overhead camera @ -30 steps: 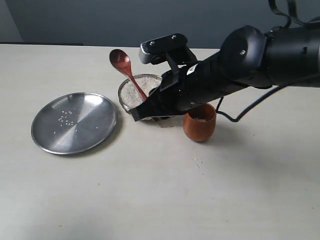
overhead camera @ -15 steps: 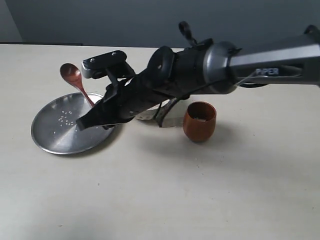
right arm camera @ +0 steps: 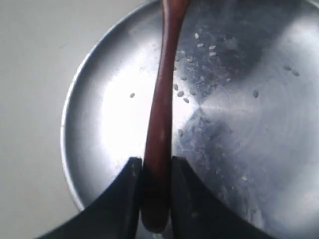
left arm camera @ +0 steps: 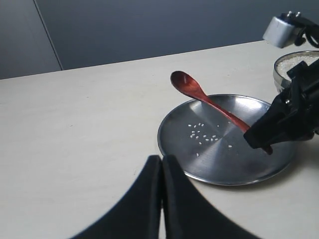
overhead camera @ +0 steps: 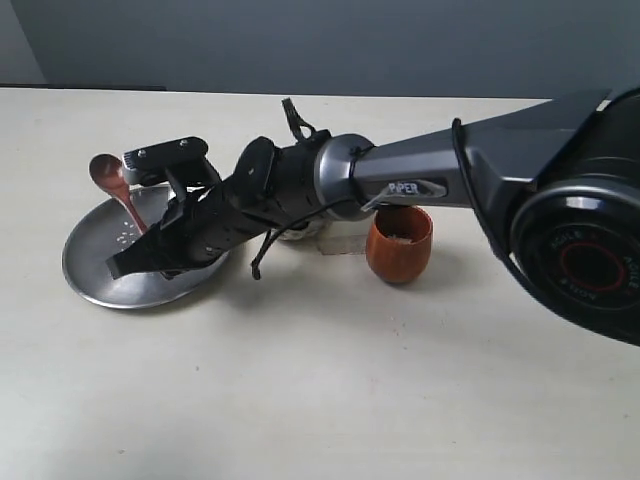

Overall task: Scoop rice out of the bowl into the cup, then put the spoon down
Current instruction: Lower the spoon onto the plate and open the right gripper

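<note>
Right wrist view: the slim dark reddish-brown wooden spoon (right arm camera: 162, 99) is shown clamped near its handle end between the jaws of the right gripper (right arm camera: 157, 172), directly above the wide, flat, shallow steel plate (right arm camera: 99, 129). From the exterior view it is seen tilted, with the round head raised over the plate's far edge and the handle sloping down toward the plate's middle. Whether any part touches the plate cannot be told. A few loose white grains (left arm camera: 204, 137) lie scattered at the plate's centre.

The small round shiny steel bowl (left arm camera: 279, 74) with its heaped white rice (left arm camera: 294, 60) stands just beside the plate. The small rounded reddish-brown wooden cup (overhead camera: 399, 245) stands beyond the bowl, well apart from the plate. The left gripper (left arm camera: 161, 159) hovers well away from the plate, jaws pressed together on nothing.

Setting the spoon down is judged to be the step in hand. It would best be lowered gently until its head and handle are both borne by the plate. Only then should the jaws be parted. The gripper should be drawn back along the handle's line, so that the spoon is neither dragged off the rim nor swept through the grains.
</note>
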You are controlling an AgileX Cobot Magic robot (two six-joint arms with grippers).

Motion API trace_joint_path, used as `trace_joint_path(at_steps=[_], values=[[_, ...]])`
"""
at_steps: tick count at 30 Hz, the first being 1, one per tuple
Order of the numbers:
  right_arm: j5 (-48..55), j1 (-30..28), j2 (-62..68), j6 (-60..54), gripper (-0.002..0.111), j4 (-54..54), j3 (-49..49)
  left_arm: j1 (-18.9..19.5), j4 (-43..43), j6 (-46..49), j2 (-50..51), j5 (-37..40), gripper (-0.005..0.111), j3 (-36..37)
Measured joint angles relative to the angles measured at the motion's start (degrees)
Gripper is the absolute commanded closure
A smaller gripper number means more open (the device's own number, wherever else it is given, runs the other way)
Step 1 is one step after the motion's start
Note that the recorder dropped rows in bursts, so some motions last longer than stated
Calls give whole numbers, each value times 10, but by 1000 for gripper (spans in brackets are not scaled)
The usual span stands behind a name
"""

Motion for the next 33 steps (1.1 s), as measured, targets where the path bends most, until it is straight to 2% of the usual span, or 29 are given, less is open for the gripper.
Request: trace_joint_path(at_steps=[13, 20, 30, 33], values=[[-25, 0, 27, 0, 108, 0, -2, 0, 0, 0, 0, 0, 106, 0], [-26, 0, 27, 0, 71, 0, -2, 0, 0, 0, 0, 0, 106, 0], [-26, 0, 2, 0, 71, -7, -2, 0, 0, 0, 0, 0, 106, 0], [-22, 0, -32, 0, 79, -30, -2, 0, 0, 0, 0, 0, 106, 0]])
